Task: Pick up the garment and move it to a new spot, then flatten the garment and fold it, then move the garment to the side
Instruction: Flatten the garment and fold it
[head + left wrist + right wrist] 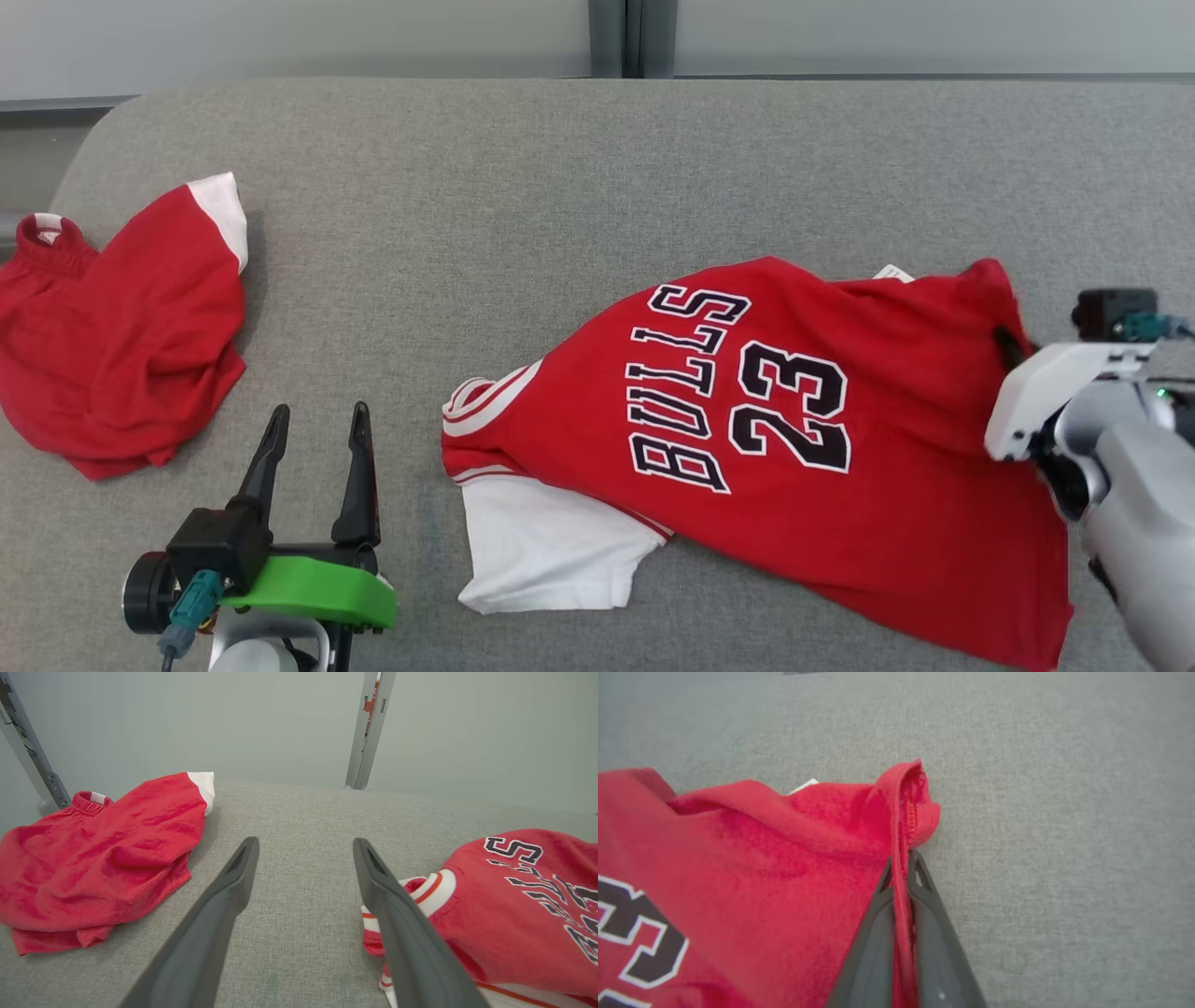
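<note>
Your left gripper point(318, 411) sits at 7 o'clock in the head view, fingers spread wide and pointing to 12, while your right gripper point(1008, 347), at 3 o'clock on its pale forearm, is pinched tight on the garment point(794, 448).

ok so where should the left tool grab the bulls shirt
Probably the striped ribbed edge at the left end of the shirt: it bunches up off the grey surface and faces the open left tool, so come in low from the left. The right tool pinches the opposite corner.
</note>
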Tool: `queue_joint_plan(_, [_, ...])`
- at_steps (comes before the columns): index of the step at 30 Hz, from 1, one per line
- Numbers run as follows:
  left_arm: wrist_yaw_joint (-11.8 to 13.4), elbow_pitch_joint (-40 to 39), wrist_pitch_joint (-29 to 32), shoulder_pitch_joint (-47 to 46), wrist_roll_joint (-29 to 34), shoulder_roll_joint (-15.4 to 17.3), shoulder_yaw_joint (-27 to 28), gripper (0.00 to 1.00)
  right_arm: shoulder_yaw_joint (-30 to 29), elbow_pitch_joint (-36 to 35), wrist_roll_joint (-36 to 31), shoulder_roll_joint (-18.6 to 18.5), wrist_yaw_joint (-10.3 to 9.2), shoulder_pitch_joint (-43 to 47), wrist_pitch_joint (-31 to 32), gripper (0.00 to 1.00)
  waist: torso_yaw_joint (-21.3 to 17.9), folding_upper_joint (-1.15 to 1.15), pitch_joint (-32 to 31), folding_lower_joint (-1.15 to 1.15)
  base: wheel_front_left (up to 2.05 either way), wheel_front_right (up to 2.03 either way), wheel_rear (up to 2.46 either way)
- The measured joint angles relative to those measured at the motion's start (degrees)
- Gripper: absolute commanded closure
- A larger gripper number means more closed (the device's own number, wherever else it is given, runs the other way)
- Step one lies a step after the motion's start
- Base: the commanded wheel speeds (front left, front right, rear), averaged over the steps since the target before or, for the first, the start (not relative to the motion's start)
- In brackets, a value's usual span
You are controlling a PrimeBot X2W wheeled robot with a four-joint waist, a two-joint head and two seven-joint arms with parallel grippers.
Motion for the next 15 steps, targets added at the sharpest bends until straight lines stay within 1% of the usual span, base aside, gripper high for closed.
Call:
queue_joint_plan(3, [0.01,0.03,0.00,-0.23,-0.01,0.00,-0.08,0.00,-0.69,0.91,0.26,-1.49,-0.01,-4.48,-2.56,1.00,0.07,0.00,0.15,0.00,0.00,0.00,0.00])
queue_joint_plan(9, [0.01,0.22,0.00,-0.79,-0.40,0.00,-0.57,0.00,-0.86,4.80,-2.50,-2.00,0.00,-11.97,-8.27,1.00,0.66,0.00,0.67,0.00,0.00,0.00,0.00])
queue_joint_plan(10, [0.01,0.23,0.00,-0.92,-0.41,0.00,-0.64,0.00,-0.76,5.70,-2.83,-1.75,0.00,-12.80,-8.95,0.75,0.80,0.00,0.73,0.00,0.00,0.00,0.00])
queue_joint_plan(11, [0.03,0.29,0.00,-0.92,-0.43,0.00,-0.71,0.00,-0.68,6.73,-2.97,-1.44,0.00,-13.45,-9.40,0.54,0.93,0.00,0.78,0.00,0.00,0.00,0.00])
queue_joint_plan(12, [0.12,0.34,0.00,-0.92,-0.45,0.00,-0.75,0.00,-0.60,7.51,-3.15,-1.16,0.00,-13.83,-9.73,0.00,1.02,0.00,0.80,0.00,0.00,0.00,0.00])
queue_joint_plan(15, [0.40,0.45,0.00,-0.92,-0.58,0.00,-0.76,0.00,-0.15,9.68,-3.48,-0.38,-0.01,-14.64,-10.83,0.00,1.09,0.00,0.58,0.00,0.00,0.00,0.00])
